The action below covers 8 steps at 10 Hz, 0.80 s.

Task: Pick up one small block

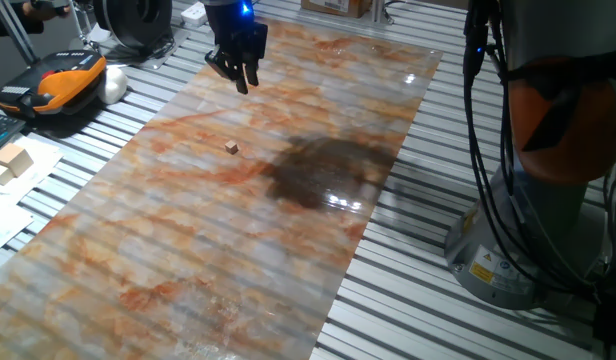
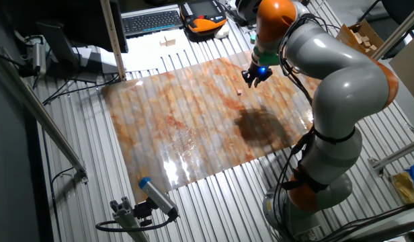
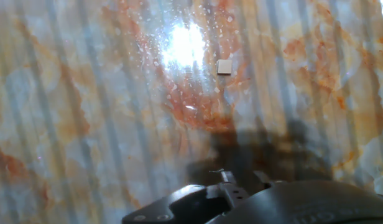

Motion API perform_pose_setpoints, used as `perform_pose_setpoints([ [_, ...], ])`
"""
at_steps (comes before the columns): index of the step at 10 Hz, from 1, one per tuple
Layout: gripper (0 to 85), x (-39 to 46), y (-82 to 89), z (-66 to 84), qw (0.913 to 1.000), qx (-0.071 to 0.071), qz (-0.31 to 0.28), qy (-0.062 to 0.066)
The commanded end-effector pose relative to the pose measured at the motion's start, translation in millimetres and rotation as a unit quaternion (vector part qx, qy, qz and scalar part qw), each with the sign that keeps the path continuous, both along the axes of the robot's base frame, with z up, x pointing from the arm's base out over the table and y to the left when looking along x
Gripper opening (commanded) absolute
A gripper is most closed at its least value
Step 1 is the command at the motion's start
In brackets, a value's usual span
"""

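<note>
We are working over a glossy marbled sheet [image 1: 188,250], orange and grey, which is lying on a table of metal slats [image 1: 408,300]. A dark shadow patch [image 1: 323,172] is spreading on the sheet right of its middle, and lamp glare is shining on it in the hand view. Our gripper [image 1: 240,72] is hanging above the far end of the sheet, fingers pointing down, apart from the surface. They are seeming close together, but the jaws are partly open; nothing is showing between them. The small block [image 1: 231,147] is sitting alone on the sheet, nearer to the camera than the gripper and well apart from it, with bare sheet on all sides; it is also showing in the other fixed view [image 2: 239,93] and in the hand view [image 3: 224,67]. Beside the sheet's left edge, pale larger blocks [image 1: 10,160] are resting on white paper [image 1: 18,205], and an orange-black device [image 1: 53,85] is lying behind them. The arm's base [image 1: 508,250] is standing off the right edge.
</note>
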<state>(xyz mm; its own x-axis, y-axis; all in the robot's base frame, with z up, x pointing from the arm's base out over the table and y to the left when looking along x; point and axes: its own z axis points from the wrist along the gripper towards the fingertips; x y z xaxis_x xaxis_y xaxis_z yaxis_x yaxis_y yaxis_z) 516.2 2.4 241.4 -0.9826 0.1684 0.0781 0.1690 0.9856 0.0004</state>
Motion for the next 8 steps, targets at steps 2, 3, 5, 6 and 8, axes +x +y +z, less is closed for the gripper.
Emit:
perform_pose_setpoints([
  [2, 0.0, 0.7, 0.0, 0.4, 1.0000, -0.001, 0.001, -0.001],
  [3, 0.0, 1.5, -0.3, 0.6, 1.0000, -0.001, 0.001, -0.002],
  [5, 0.0, 5.4, -1.3, 1.7, 1.0000, -0.005, -0.003, 0.001],
  [6, 0.0, 8.2, -2.2, 3.7, 0.9999, -0.005, -0.001, 0.009],
  [8, 0.0, 10.8, -3.1, 7.0, 0.9999, -0.002, 0.013, 0.004],
])
